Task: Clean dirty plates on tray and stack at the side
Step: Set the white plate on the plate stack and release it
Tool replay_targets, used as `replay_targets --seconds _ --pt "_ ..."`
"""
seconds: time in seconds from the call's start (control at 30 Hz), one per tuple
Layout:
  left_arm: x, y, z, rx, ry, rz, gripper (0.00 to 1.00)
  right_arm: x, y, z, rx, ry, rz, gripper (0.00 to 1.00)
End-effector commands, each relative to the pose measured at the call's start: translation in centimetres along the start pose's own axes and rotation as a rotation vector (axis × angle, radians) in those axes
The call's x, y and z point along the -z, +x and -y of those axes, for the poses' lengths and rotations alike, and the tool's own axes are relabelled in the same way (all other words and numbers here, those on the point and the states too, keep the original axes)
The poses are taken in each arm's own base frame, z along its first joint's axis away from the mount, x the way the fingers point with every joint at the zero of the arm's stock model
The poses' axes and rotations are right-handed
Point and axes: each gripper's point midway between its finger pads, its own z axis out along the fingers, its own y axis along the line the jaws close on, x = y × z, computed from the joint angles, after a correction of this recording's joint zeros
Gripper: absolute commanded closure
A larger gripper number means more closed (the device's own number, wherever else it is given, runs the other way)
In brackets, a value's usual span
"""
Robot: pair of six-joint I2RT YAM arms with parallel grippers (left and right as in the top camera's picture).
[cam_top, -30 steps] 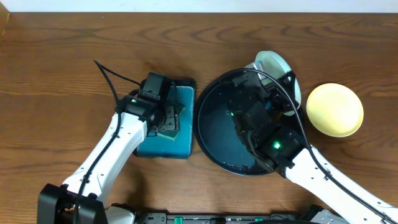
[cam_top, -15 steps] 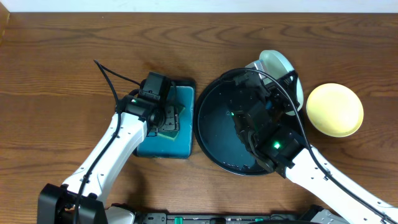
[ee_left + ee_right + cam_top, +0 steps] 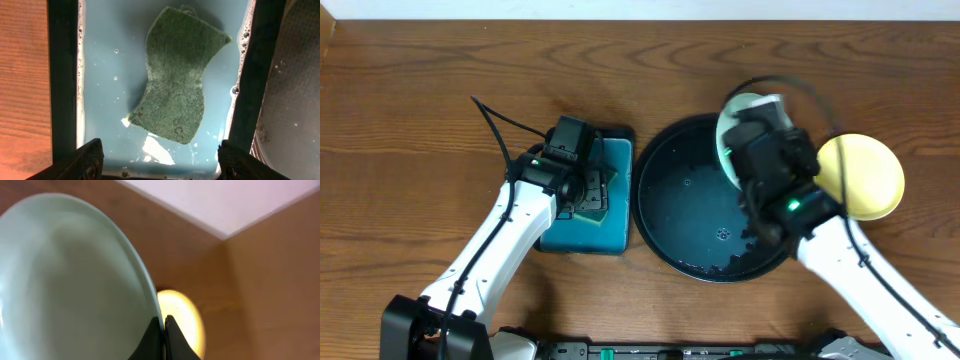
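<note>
— Where is the plate?
— Your right gripper [image 3: 163, 330] has the mint plate [image 3: 65, 280] nipped by its rim, fingers closed thin on the edge. The plate is tilted over the far right rim of the round black tray [image 3: 680, 200]. The yellow plate [image 3: 865, 178] lies on the table just beside the tray.
— Which step is this?
— Likely carrying it to the stack. Next, level it over the yellow plate and lower it before you release.
— And the left?
— Your left gripper [image 3: 160, 162] hangs partly open, holding nothing, over the green sponge [image 3: 172, 95] in the soapy rectangular tray [image 3: 62, 75].
</note>
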Motion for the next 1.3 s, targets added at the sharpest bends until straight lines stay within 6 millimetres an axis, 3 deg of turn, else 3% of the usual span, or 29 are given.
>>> replay_targets --seconds 0.0,0.23,0.4,0.77,0.97,1.27 --pt "-0.5 0.4 -0.3 0.006 -0.013 -0.018 0.26 -2.7 2.1 -0.7 -0.362 -0.130 -0.135 0.99" --pt "-0.5 0.4 -0.3 0.006 -0.013 -0.018 0.26 -8.0 8.0 0.7 -0.681 -0.254 -0.420 0.99" --pt "-0.5 0.4 -0.3 0.006 -0.013 -0.018 0.26 -10.7 13.5 3.4 -0.956 -0.212 -0.624 0.99" --pt "-0.9 0.5 -0.3 0.005 -0.018 -0.031 0.26 -13.6 22.6 8.2 -1.239 -0.124 -0.833 0.99" --pt "-1.2 0.7 -0.4 0.005 -0.024 -0.044 0.26 -13.4 25.1 9.3 -1.289 -0.076 -0.890 0.61" --pt "-1.2 0.7 -0.4 0.005 -0.024 -0.044 0.26 -12.8 25.2 8.8 -1.298 -0.116 -0.920 0.41"
